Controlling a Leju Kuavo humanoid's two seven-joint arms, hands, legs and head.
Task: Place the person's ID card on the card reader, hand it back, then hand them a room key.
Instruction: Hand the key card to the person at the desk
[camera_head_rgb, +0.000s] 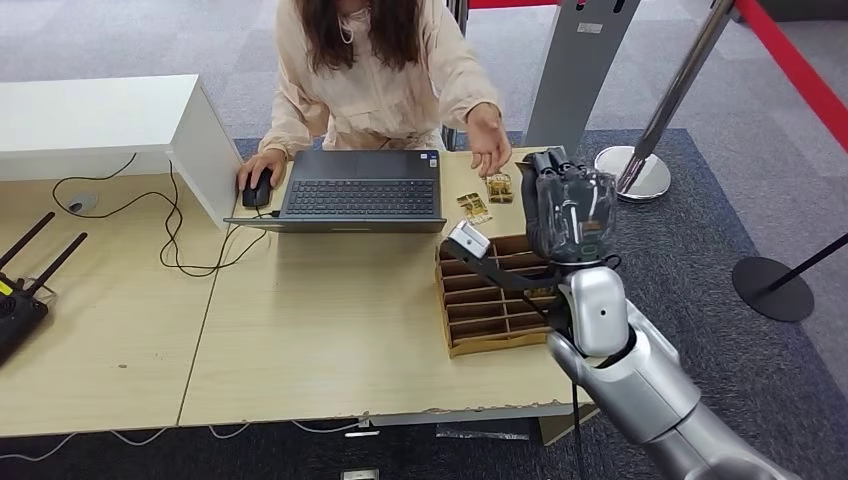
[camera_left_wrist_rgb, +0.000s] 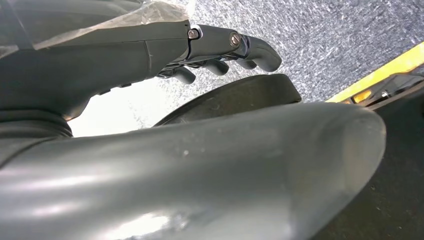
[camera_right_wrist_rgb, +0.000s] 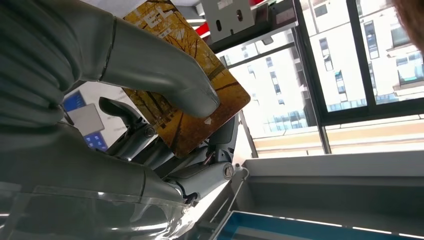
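At frame left in the head view, the person's hand rests on a mouse (camera_head_rgb: 258, 190) beside the laptop (camera_head_rgb: 358, 190) on the surface (camera_head_rgb: 300, 330). Right of centre, two gold cards (camera_head_rgb: 474, 207) lie ahead of a compartmented cardboard tray (camera_head_rgb: 490, 300). Right hand (camera_head_rgb: 565, 210) is raised at centre right; the wrist view shows thumb and fingers pinching the room key (camera_right_wrist_rgb: 200, 107), long axis diagonal, free corner pointing away from the palm. Left hand (camera_left_wrist_rgb: 150, 45): fingers open, holding nothing.

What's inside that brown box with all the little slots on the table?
The slots of the brown box that show look empty, just cardboard dividers. The robot's right hand, holding a golden card, and its arm cover the box's far right side, so anything there is hidden.
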